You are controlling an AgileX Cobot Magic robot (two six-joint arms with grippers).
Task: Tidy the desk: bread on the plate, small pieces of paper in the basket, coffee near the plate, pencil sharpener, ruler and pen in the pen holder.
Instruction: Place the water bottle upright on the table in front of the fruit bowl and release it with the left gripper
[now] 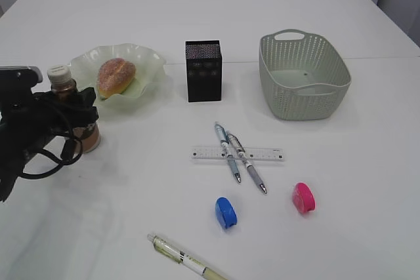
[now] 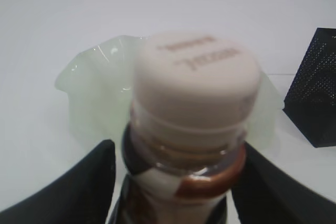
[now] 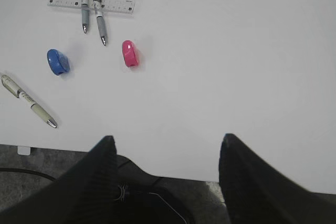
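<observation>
Coffee (image 2: 194, 129) sits between left gripper (image 2: 173, 187) fingers.

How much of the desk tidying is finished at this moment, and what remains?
Done: the brown bread roll lies on the pale green wavy plate. Underway: the left gripper is releasing the brown coffee bottle beside that plate. Left: the clear ruler, three pens and the blue and pink sharpeners lie outside the black pen holder.
</observation>
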